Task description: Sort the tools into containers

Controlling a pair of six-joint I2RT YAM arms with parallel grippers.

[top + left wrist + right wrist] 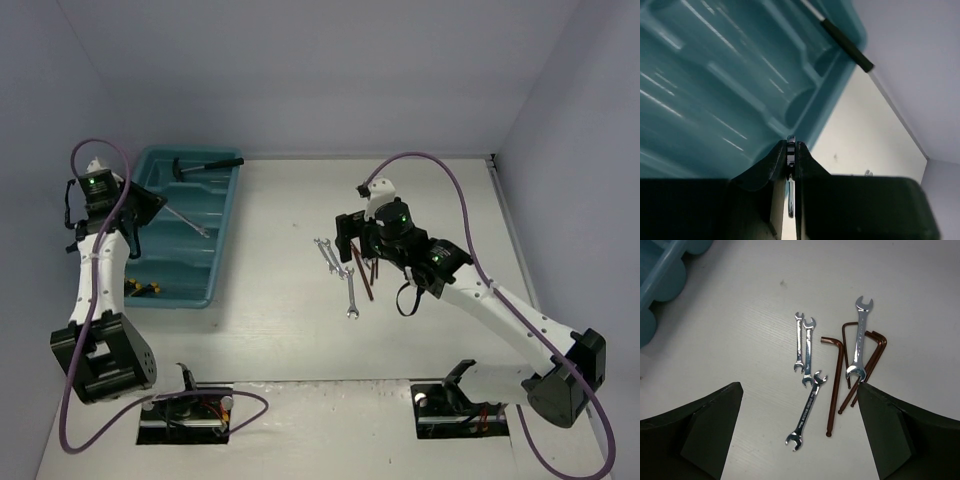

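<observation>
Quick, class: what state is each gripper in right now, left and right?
Left gripper: closed on a thin silver tool over the tray.
Right gripper: open, holding nothing.

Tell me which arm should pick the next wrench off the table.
Right. The right gripper hangs open directly above the loose wrenches and brown hex keys; the left gripper is over the tray, shut on a silver tool.

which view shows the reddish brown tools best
Right wrist: the reddish-brown tools lie large and sharp, with a silver wrench across them. Top external shows only thin lines by the right gripper. Left wrist shows none.
</observation>
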